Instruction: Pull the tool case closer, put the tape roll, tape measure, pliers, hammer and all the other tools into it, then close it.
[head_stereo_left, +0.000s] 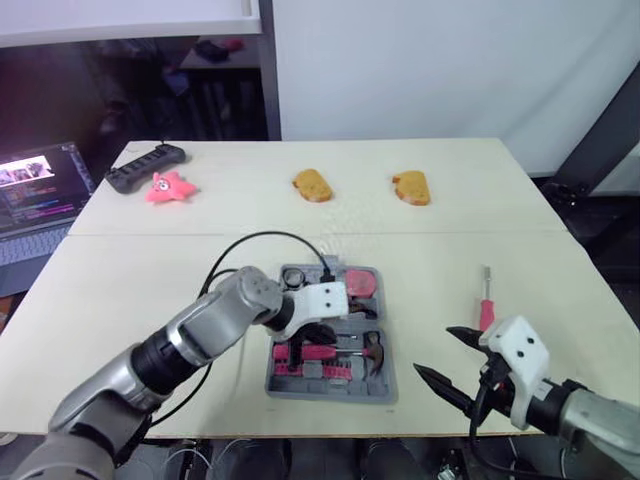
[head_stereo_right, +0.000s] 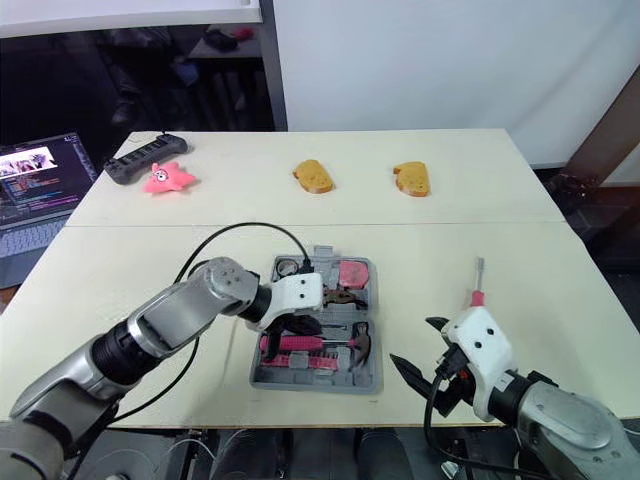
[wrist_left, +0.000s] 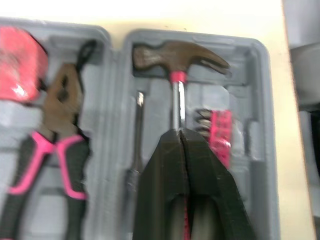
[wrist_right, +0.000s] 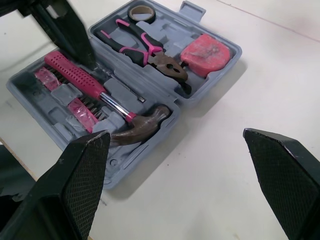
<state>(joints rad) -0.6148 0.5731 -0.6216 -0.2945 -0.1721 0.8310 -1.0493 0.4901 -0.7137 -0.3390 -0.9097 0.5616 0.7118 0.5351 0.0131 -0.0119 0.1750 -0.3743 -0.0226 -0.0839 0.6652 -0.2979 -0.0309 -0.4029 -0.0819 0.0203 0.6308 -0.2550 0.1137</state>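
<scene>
The open tool case (head_stereo_left: 330, 393) holds tape roll (wrist_right: 141, 12), pliers (wrist_right: 145, 47), tape measure (wrist_right: 206, 50) and hammer (wrist_right: 125, 122). The left tool (wrist_left: 181, 135) is closed over the hammer and the right tool (head_stereo_left: 436, 352) is spread wide. The screwdriver (head_stereo_left: 486, 300) is not yet packed.

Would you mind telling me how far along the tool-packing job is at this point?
Done: the tool case sits open near the robot, with the tape roll, pliers, tape measure and hammer in their slots. In hand: the left gripper, fingers shut, is over the hammer's handle; the right gripper is open and empty. Left: the pink-handled screwdriver on the table beside the case, then closing the case.
</scene>
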